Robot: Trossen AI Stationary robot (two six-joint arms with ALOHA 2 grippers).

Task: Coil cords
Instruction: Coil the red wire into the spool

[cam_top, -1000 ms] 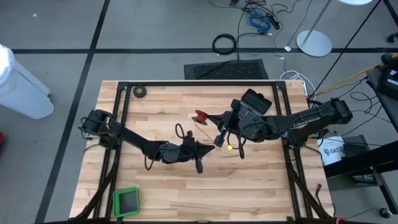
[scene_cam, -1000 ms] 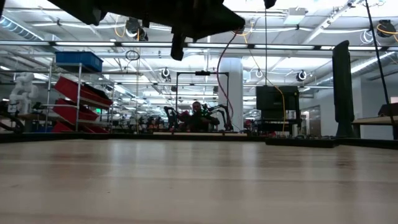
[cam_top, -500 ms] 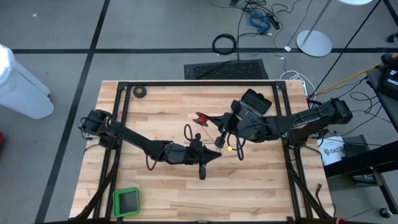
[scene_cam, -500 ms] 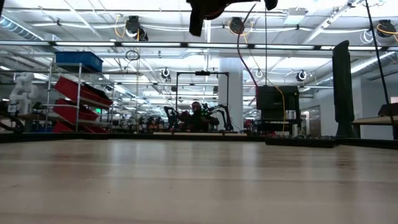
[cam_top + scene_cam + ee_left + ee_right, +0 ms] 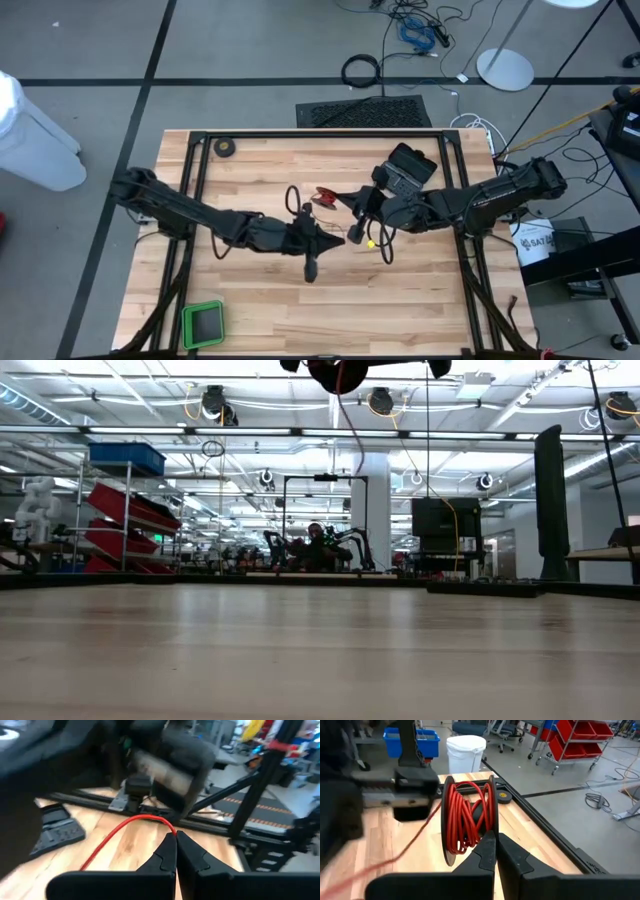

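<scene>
The small black reel [image 5: 470, 820], wound with thin red wire, is held above the table's middle; it also shows in the high view [image 5: 326, 195] and at the top of the low view [image 5: 335, 370]. My right gripper [image 5: 347, 203] is shut on the reel. My left gripper [image 5: 335, 243] is just toward the near edge from it, shut on the free red wire [image 5: 125, 830]. A strand of the wire [image 5: 352, 430] hangs below the reel. My left gripper pinches a single strand of the red wire [image 5: 167, 826] between its two fingertips. From them the wire arcs away, slack and clear of the table. My right gripper pinches the rim of one black flange of the reel [image 5: 492, 826] between its two fingertips. The reel stands on edge, lifted clear of the table.
A black tape roll [image 5: 226, 147] lies at the far left corner and a green tray [image 5: 203, 322] at the near left. A black device [image 5: 410, 160] lies behind the right arm. A thick black cable loop [image 5: 361, 70] lies on the floor beyond the table.
My left gripper has swung the wire toward the table's near right and then back left, its wrist turning. The left arm has risen out of the low view. The hanging strand has swung right and back. The reel has shifted slightly toward the near edge.
</scene>
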